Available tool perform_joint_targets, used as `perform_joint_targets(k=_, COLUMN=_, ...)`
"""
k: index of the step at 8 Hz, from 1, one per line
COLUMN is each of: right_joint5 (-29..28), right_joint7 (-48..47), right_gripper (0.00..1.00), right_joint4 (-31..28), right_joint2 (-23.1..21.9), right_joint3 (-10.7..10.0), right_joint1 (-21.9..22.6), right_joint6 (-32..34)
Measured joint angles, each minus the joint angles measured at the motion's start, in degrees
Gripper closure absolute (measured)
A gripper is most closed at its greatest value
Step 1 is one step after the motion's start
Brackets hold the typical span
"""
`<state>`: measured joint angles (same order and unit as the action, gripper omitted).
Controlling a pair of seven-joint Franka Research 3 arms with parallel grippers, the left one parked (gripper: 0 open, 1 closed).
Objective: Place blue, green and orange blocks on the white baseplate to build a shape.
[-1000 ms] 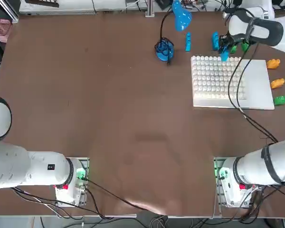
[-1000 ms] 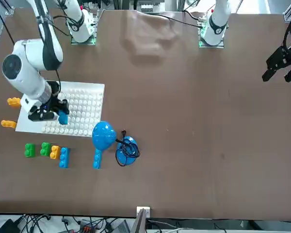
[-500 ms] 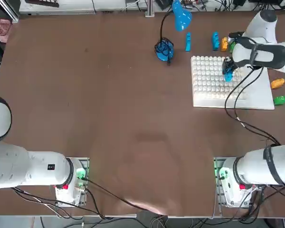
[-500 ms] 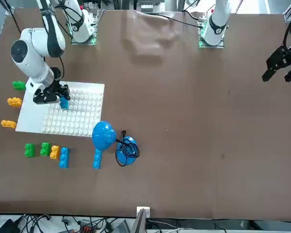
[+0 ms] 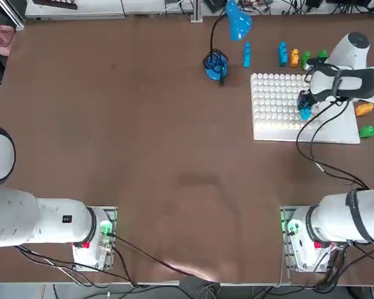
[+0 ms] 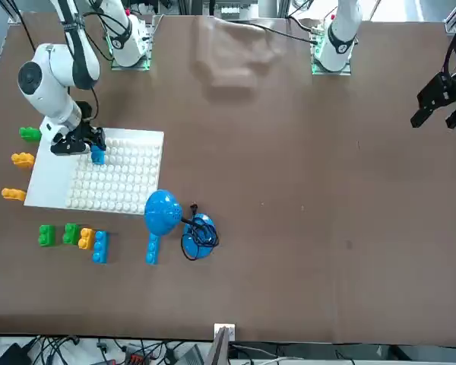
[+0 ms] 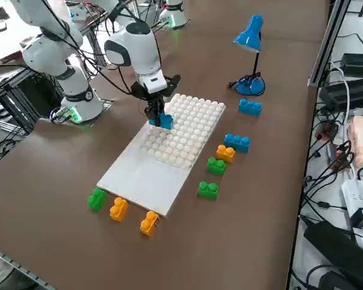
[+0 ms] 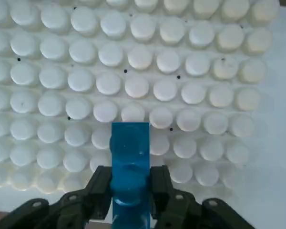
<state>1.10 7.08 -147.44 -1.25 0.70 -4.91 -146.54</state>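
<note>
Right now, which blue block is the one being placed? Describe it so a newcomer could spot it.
Find the white baseplate. Above its studded grid, near the smooth margin, the right gripper is shut on a blue block. The other blue blocks lie loose on the table.

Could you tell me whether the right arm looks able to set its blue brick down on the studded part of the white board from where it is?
Probably yes: the right gripper, shut on the blue brick, hangs over the studs of the white baseplate, where nothing else stands.
</note>
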Motion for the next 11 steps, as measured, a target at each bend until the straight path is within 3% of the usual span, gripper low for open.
perform_joint_targets(k=11, right_joint5=-0.1, right_joint7=-0.5, right_gripper=0.62, right_joint4=-1.9, right_joint2=2.1, right_joint3=0.1, right_joint1=0.0, right_joint6=-3.3)
